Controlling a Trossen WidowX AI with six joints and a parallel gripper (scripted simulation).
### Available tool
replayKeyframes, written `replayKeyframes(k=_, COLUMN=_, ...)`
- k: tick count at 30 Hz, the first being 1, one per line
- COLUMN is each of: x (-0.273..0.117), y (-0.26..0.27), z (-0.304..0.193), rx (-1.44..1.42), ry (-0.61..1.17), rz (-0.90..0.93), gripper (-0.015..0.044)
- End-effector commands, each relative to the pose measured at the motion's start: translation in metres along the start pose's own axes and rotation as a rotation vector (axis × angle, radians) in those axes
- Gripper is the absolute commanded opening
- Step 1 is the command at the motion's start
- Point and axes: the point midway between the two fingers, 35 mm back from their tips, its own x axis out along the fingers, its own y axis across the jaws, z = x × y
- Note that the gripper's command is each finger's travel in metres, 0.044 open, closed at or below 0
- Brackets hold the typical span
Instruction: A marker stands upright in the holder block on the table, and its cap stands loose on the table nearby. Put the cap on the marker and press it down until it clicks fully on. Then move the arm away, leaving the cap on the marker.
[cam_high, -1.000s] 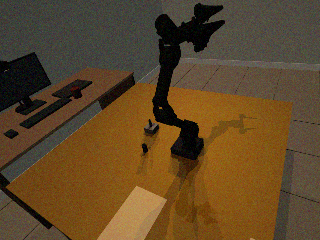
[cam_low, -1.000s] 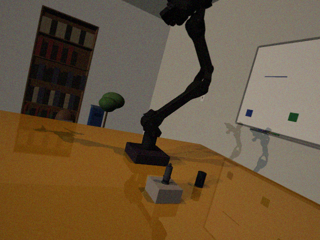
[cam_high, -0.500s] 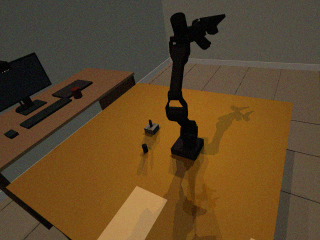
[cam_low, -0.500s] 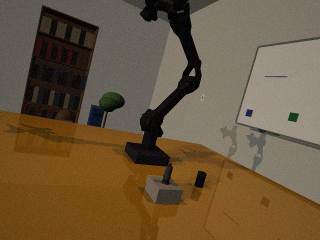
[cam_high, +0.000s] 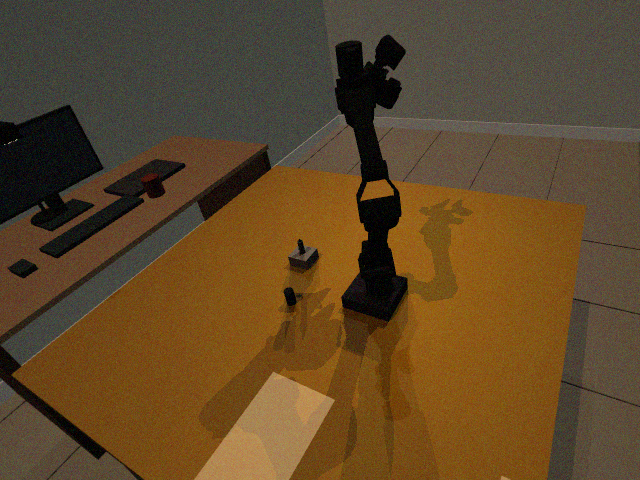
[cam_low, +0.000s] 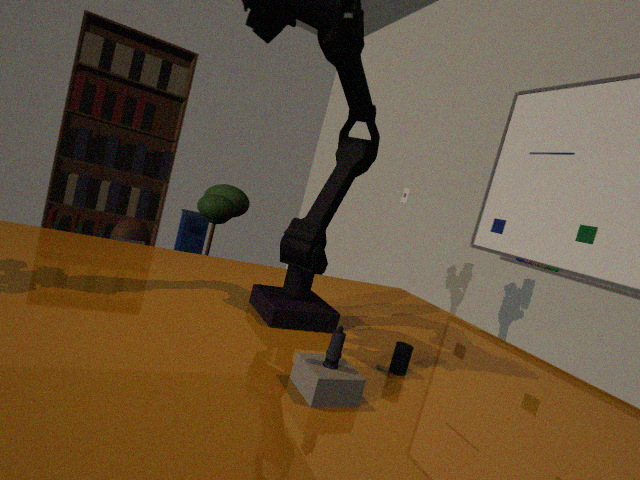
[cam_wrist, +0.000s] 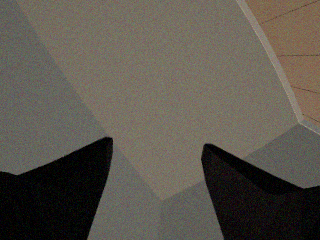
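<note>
Open tabletop rings the holder block (cam_low: 326, 384), where only the cap (cam_low: 400, 358) just beside it and the arm's base (cam_low: 293, 307) behind crowd the approach.

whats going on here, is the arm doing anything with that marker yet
Not yet. The arm is raised high above the yellow table, and its gripper points up at the wall and ceiling with the fingers apart and nothing between them. The marker stands upright in the grey holder block, uncapped. Its cap stands loose on the table beside the block, untouched. So the capping has not started: the arm would first have to come down and pick up the cap.
</note>
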Motion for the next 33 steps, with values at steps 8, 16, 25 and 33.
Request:
replayKeyframes(k=8, x=-0.039, y=-0.173, z=-0.044, rx=-0.574, ry=0.324, rz=-0.51, gripper=0.0246)
replayKeyframes(k=16, x=-0.124, y=-0.283, z=-0.047, rx=-1.029, ry=0.686, rz=-0.813, gripper=0.0246)
replayKeyframes(k=25, x=-0.25, y=-0.363, z=-0.007, rx=-1.545, ry=1.214, rz=-1.054, gripper=0.0246)
replayKeyframes(k=33, x=-0.358, y=-0.385, z=0.07, rx=-1.992, ry=1.797, rz=-1.169, gripper=0.0246)
